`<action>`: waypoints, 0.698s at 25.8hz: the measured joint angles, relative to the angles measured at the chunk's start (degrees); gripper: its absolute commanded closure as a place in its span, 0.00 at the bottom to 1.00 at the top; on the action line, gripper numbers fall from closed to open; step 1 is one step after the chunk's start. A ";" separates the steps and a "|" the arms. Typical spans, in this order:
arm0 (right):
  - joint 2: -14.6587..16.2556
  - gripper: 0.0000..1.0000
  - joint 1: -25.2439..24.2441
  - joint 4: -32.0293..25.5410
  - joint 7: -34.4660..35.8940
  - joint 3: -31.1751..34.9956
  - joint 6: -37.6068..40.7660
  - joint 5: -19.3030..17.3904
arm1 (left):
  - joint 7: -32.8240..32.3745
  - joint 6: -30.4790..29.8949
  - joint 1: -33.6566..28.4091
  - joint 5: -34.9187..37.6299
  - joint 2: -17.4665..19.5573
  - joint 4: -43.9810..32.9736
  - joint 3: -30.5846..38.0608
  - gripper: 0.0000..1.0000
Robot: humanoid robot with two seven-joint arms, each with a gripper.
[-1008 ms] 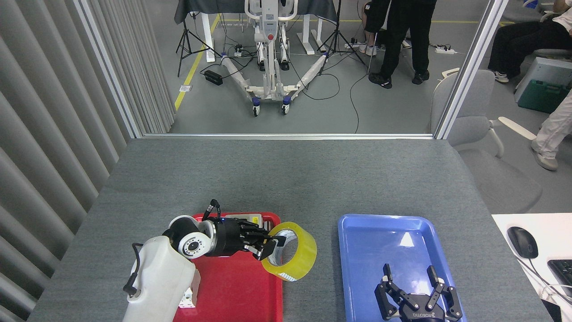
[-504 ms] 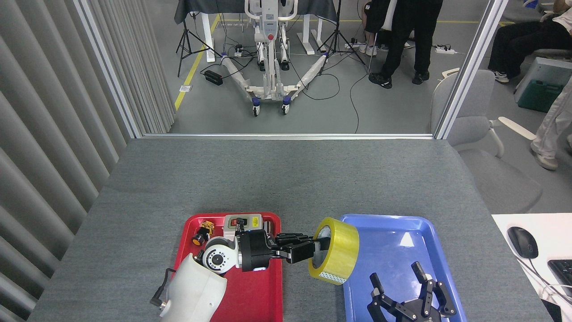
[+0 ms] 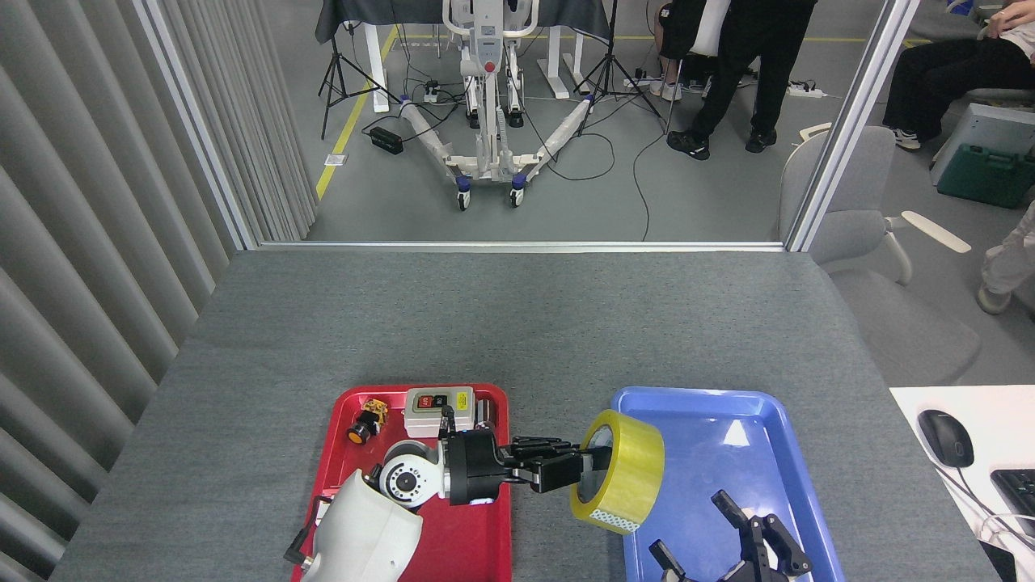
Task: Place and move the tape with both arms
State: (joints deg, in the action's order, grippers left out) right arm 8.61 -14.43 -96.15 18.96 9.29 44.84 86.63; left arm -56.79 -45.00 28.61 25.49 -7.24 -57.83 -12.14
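Over blue tray's (image 3: 711,420) left rim | left gripper (image 3: 590,471) pinching tape (image 3: 621,472), roll upright | right gripper (image 3: 732,541) spread, raised | I advise lowering before release.

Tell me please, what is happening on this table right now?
A robot is moving a roll of yellow tape with its left arm. Its left gripper holds the roll by the rim, on edge, above the near left edge of the blue tray. The right gripper moves open over that tray, close to the roll but not touching it. The red tray behind the left arm holds a switch box and a small orange-capped button.
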 measured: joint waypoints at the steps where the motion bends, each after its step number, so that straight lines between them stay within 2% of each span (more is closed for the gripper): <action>1: 0.02 0.04 0.06 -0.04 -0.28 -0.17 0.05 0.03 | -0.08 0.00 -0.17 0.48 0.00 0.00 -0.03 1.00; 18: -0.36 0.04 0.65 -0.94 -1.56 -4.13 0.17 4.02 | -0.35 0.00 -1.83 1.93 -0.06 -0.09 -1.37 1.00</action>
State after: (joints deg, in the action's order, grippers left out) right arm 8.26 -13.78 -97.10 17.40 5.16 45.01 90.65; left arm -57.14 -44.99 26.78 27.42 -7.30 -57.92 -13.51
